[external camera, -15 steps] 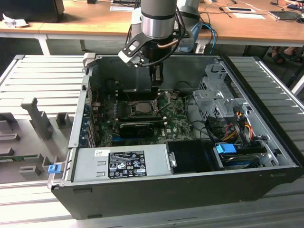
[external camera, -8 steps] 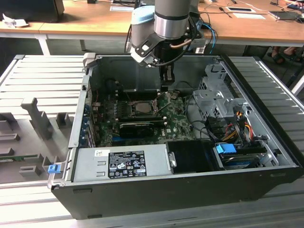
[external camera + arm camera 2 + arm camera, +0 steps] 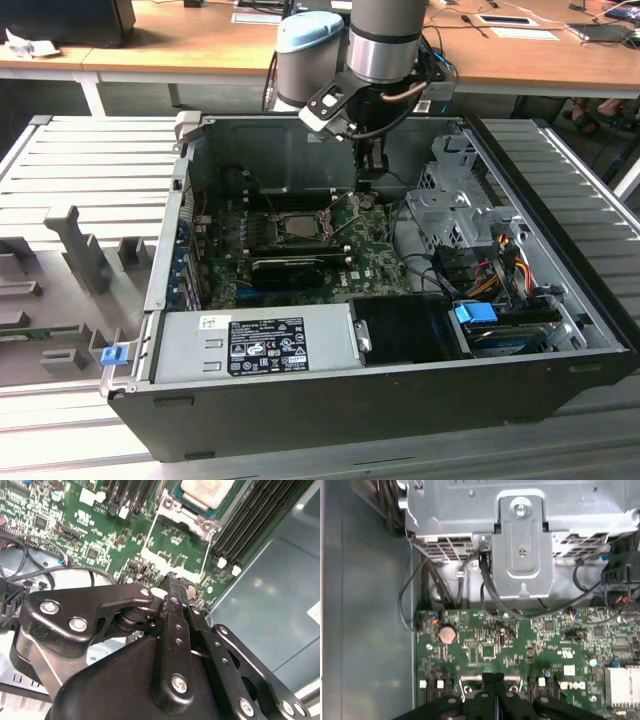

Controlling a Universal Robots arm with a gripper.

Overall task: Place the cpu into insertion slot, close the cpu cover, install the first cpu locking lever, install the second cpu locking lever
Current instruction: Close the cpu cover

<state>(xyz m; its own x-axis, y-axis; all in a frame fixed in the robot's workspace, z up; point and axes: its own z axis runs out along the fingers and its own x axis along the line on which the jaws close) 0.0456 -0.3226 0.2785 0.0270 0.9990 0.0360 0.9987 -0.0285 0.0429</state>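
The cpu (image 3: 300, 226) (image 3: 207, 489), green-edged with a pale metal face, lies in the insertion slot on the green motherboard (image 3: 370, 245). Around the chip lies the silvery cpu cover (image 3: 192, 516). Two thin wire levers (image 3: 148, 537) (image 3: 205, 555) run from the socket toward my gripper and look raised in the exterior view. My gripper (image 3: 370, 175) (image 3: 173, 580) (image 3: 493, 685) hangs inside the case, just off the socket's edge on the exterior view's right. Its black fingers (image 3: 175, 610) are pressed together with nothing between them.
A black card (image 3: 290, 268) sits below the socket. The power supply (image 3: 255, 345) fills the case's front. A metal drive cage (image 3: 455, 205) and coloured cables (image 3: 490, 265) crowd the exterior view's right. Black memory slots (image 3: 255, 520) flank the socket. A coin battery (image 3: 447, 634) sits on the board.
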